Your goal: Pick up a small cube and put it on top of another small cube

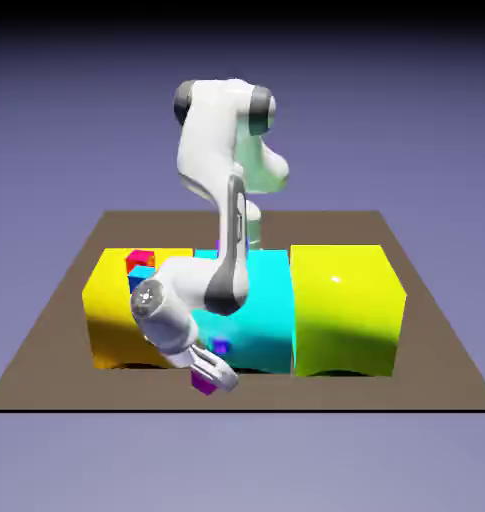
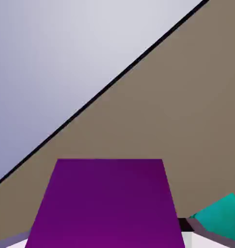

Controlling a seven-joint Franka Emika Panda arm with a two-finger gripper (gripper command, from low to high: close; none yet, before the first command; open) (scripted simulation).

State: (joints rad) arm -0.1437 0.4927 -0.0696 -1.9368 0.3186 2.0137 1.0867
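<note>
Item: white Franka arm, bent low over the front of the brown surface (image 1: pixel 426 360), its gripper (image 1: pixel 208 377) tilted down and toward the exterior view's right. Item: tiny magenta-pink cube (image 1: pixel 203 383), pinched between the fingers and carried above the surface in front of the blocks; in the hand view it filled the lower middle (image 2: pixel 107 203), large and square-on, hiding most of both fingers. Item: tiny violet bluish-purple cube (image 1: pixel 220 346), showing just above and slightly to the exterior view's right of the held one, in line with the large cyan block (image 1: pixel 261 310); whether it touched that block could not be told. Item: large yellow block (image 1: pixel 114 300) on the exterior view's left, with a small red cube (image 1: pixel 139 259) and a small blue cube (image 1: pixel 136 281) at its top edge; large yellow-green block (image 1: pixel 346 310) on the exterior view's right. Handling note, as judgement: the carry looked under way; doing it well would call for lifting clear, levelling the hand, centring the magenta cube over the violet one, lowering squarely, and releasing only once seated.
</note>
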